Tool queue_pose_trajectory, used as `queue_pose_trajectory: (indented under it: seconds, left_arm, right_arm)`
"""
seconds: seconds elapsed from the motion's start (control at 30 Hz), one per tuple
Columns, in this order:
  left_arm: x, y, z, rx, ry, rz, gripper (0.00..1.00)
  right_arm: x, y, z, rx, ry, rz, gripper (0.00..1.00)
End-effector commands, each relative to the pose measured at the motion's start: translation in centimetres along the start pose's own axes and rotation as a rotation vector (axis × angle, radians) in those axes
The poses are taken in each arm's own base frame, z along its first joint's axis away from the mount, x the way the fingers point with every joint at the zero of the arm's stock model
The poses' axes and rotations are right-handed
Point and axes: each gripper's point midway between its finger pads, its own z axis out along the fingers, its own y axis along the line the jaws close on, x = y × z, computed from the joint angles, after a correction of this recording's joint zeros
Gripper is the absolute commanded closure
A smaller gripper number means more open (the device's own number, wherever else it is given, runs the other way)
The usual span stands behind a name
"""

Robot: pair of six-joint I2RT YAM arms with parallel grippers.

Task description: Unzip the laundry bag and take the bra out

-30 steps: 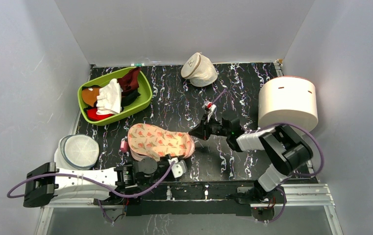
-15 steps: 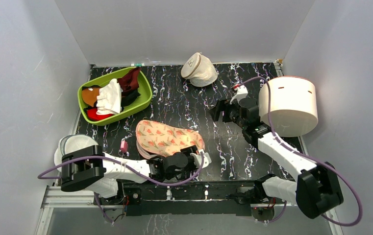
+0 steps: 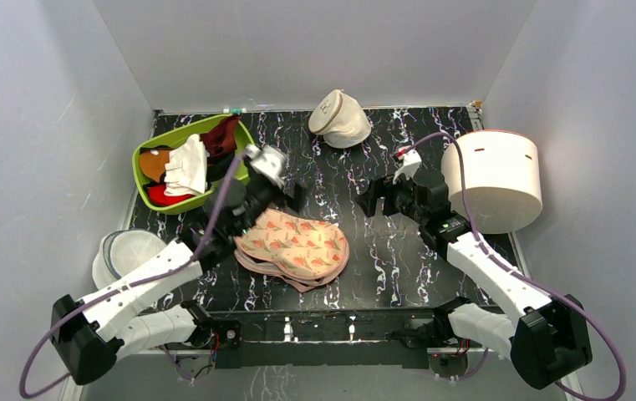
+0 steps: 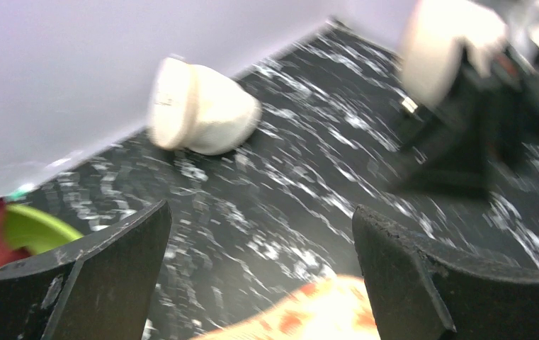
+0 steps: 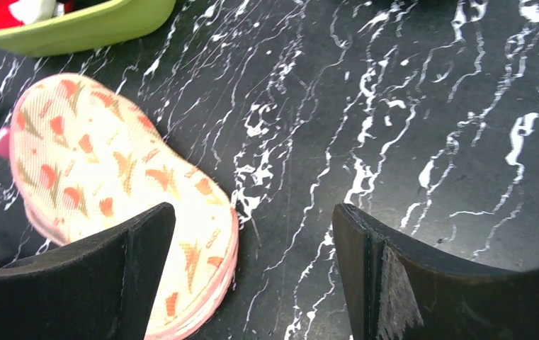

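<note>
The left arm has swung from the near side to the far-left end of the peach-pink, motif-printed kidney-shaped laundry bag (image 3: 293, 244), lying mid table (image 3: 381, 269) (bra unseen); left fingers (image 4: 103, 283) and right fingers (image 5: 75, 283) are spread, empty, so unzipping likely remains

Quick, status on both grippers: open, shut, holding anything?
Left gripper: jaws open, holding nothing.
Right gripper: jaws open, holding nothing.

The peach-pink laundry bag (image 3: 293, 244), printed with red-orange motifs, lies flat on the table (image 3: 381, 276).
</note>
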Motion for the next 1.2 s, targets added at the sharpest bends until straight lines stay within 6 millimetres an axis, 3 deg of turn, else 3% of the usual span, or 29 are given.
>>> queue_pose_trajectory:
  seconds: [0.0, 0.13, 0.27, 0.53, 0.67, 0.8, 0.97, 1.17]
  left_arm:
    - [-3.4, 8.9, 0.6, -0.235, -0.004, -0.154, 0.02]
    - [-2.1, 17.0, 1.6, -0.417, 0.011, -0.302, 0.02]
    - [0.5, 20.8, 1.4, -0.526, 0.029, -0.300, 0.02]
    - [3.4, 22.0, -1.3, -0.605, 0.079, -0.182, 0.02]
    - [3.5, 22.5, -1.7, -0.630, 0.093, -0.147, 0.02]
    - [4.9, 23.4, -2.0, -0.690, 0.133, -0.140, 0.02]
    - [5.8, 23.4, -1.7, -0.685, 0.154, -0.141, 0.02]
    - [5.8, 23.2, -1.6, -0.675, 0.155, -0.146, 0.02]
  right_arm:
    - [0.2, 3.6, 0.7, -0.147, -0.002, -0.087, 0.20]
    - [2.5, 6.8, 1.8, -0.183, 0.089, -0.135, 0.20]
    - [3.9, 10.3, 2.9, -0.195, 0.172, -0.200, 0.19]
    - [9.4, 16.8, 3.9, -0.186, 0.359, -0.411, 0.21]
    - [10.6, 18.5, 4.8, -0.111, 0.373, -0.526, 0.21]
    - [11.3, 20.2, 6.1, -0.044, 0.358, -0.604, 0.23]
    - [13.0, 23.5, 6.8, -0.022, 0.336, -0.725, 0.26]
    - [14.4, 24.2, 6.8, 0.116, 0.308, -0.877, 0.31]
